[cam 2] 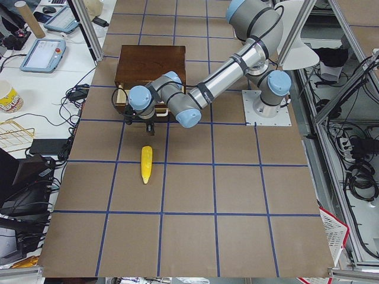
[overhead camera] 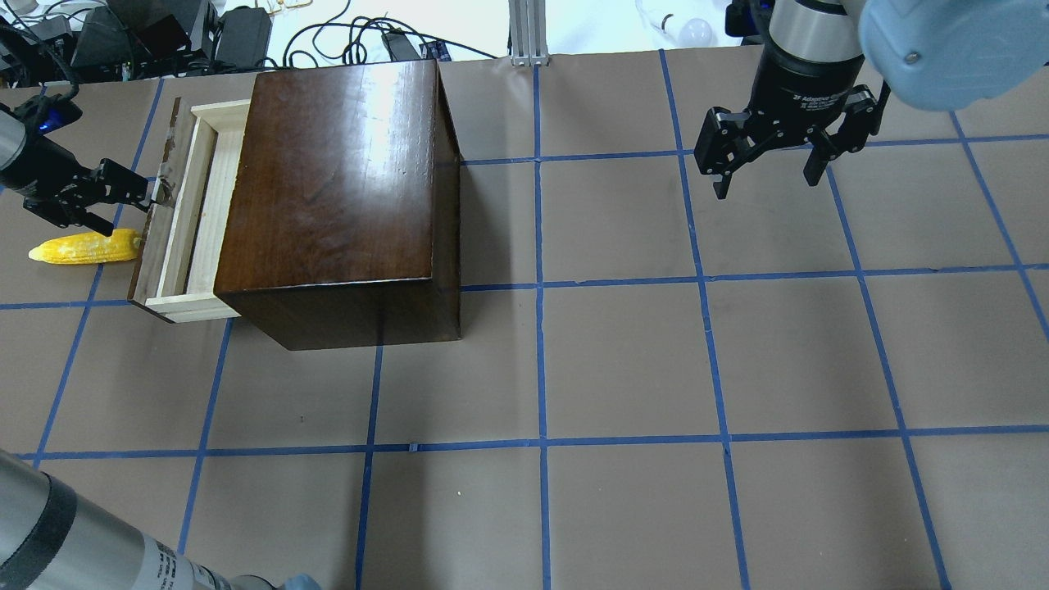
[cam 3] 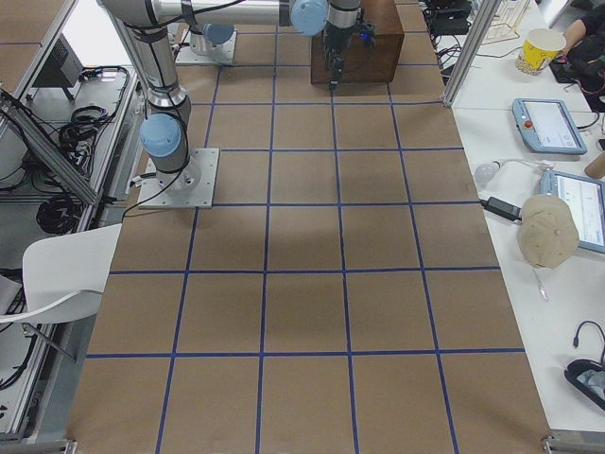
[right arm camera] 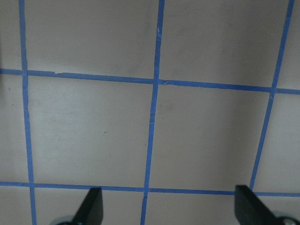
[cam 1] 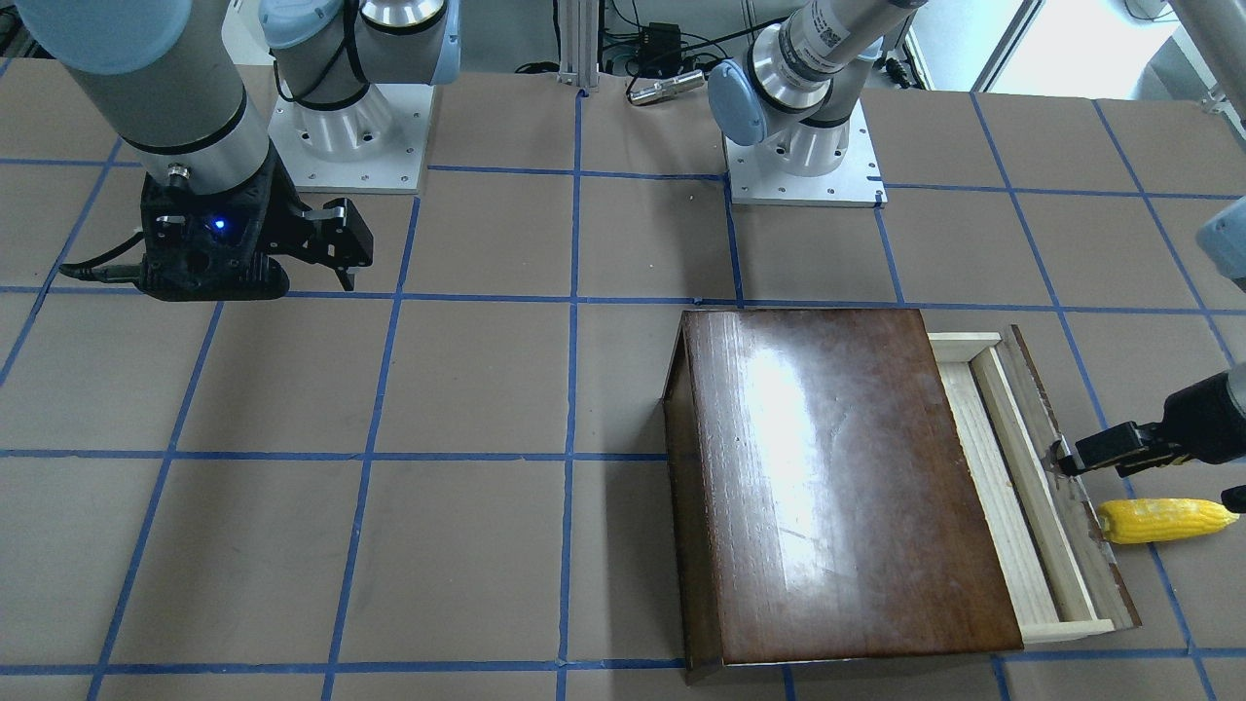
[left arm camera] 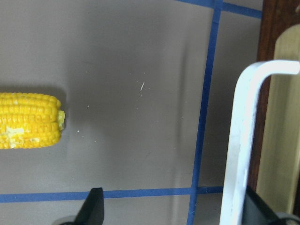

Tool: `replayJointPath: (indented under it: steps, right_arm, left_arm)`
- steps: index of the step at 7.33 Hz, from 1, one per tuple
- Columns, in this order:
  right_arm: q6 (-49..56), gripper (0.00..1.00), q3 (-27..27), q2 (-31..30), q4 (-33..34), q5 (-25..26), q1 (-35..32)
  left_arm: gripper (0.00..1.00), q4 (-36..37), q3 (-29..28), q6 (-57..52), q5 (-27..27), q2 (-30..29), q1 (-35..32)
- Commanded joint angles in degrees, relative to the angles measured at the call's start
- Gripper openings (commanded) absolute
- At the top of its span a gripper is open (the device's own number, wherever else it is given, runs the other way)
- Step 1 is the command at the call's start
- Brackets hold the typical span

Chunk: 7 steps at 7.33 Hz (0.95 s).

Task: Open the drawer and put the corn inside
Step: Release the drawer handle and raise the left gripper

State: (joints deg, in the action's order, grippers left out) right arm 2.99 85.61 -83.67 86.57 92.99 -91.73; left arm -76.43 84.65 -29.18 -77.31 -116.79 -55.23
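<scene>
Front-facing: drawer part-way out of cabinet, toward 3 o'clock. Left pincer at its front panel. Corn lies on the table out in front of that panel, clear of it, at the pincer's 5 o'clock.

Overhead: right pincer spread, idle, well apart.

Left wrist: left pincer spread, handle beside one finger, not pinched.

Judgement: grip squarely, pull straight; corn lies below the drawer's path.
</scene>
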Motion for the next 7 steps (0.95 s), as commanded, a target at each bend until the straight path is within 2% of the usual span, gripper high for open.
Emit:
replayJointPath:
  steps: [1, 2, 3, 4, 7]
  right_arm:
    - [0.0, 1.00, 0.0, 0.0, 0.1, 0.1, 0.1]
    - [0.0, 1.00, 0.0, 0.0, 0.0, 0.0, 0.1]
    - [0.0, 1.00, 0.0, 0.0, 0.0, 0.0, 0.0]
    - [0.0, 1.00, 0.0, 0.0, 0.0, 0.0, 0.1]
    - [0.0, 1.00, 0.0, 0.0, 0.0, 0.0, 0.1]
  left_arm:
    - [1.00, -1.5, -1.8, 0.0, -0.1, 1.7, -0.3]
    - [1.00, -2.3, -3.7, -0.5, -0.5, 1.9, -0.1]
    - [1.00, -2.3, -5.2, -7.0, -3.4, 1.7, 0.0]
    - [1.00, -1.9, -5.5, -18.1, -8.3, 1.0, 1.2]
    - [1.00, 0.0, -5.5, -42.5, -13.0, -1.4, 2.6]
